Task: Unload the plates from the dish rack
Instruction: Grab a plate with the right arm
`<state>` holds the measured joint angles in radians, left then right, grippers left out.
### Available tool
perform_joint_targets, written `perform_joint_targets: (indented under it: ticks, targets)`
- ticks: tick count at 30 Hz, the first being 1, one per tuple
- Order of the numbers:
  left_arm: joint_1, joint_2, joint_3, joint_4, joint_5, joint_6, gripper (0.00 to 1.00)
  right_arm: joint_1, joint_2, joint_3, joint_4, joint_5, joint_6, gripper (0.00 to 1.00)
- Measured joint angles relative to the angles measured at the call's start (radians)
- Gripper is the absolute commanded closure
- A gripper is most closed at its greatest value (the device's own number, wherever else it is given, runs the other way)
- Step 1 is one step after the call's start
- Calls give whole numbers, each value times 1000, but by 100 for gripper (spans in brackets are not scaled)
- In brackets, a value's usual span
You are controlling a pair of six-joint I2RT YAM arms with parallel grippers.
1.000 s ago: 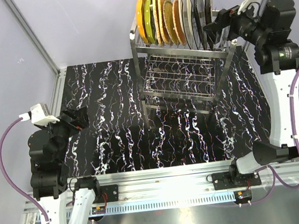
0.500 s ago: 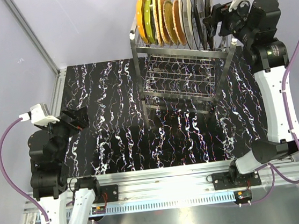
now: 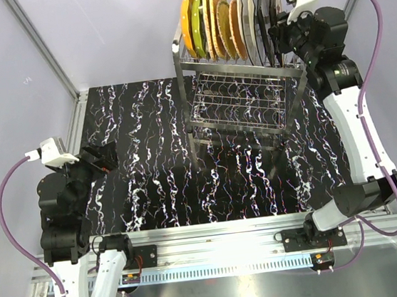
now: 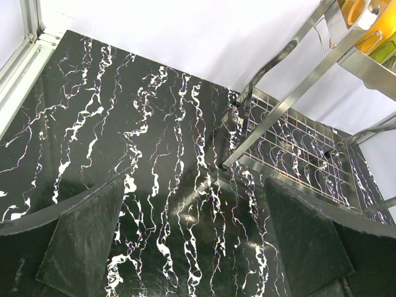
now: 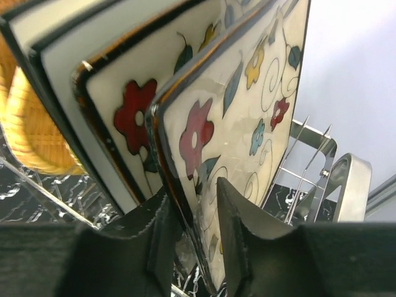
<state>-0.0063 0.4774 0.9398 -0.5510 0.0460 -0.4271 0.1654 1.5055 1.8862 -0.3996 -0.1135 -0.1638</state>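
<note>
Place: a robotics lab, set up as a fenced test bench.
Enclosure: plain pale panels [image 3: 120,28] fixed in bare aluminium posts [image 3: 41,44] close off the back and sides.
Bench: a black marble-print table [image 3: 150,168] with a slotted aluminium rail [image 3: 215,231] along its near edge.
Machinery: the left arm [image 3: 65,206] and the right arm [image 3: 357,123], white and black, are bolted at that rail and trail purple cables [image 3: 8,206].
Household goods: a steel dish rack [image 3: 240,101] holding plates [image 3: 216,21] stands on the bench.

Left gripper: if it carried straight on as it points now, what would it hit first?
Left gripper would likely meet the pale back panel, left of the dish rack; depth unclear.
</note>
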Motion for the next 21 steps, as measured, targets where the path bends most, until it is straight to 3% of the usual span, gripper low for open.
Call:
perform_joint_targets:
  ticks: [2,6,9,21]
  targets:
    - [0,0,0,0,0,0,1,0,0,-25,22,1,-11,66]
    - [0,0,0,0,1,0,1,8,-1,-49,51,37,-53,89]
    - [0,0,0,0,1,0,1,-1,-6,-58,79,88,-70,100]
    - [0,0,0,0,9,-19,1,-2,-26,-89,108,93,-76,100]
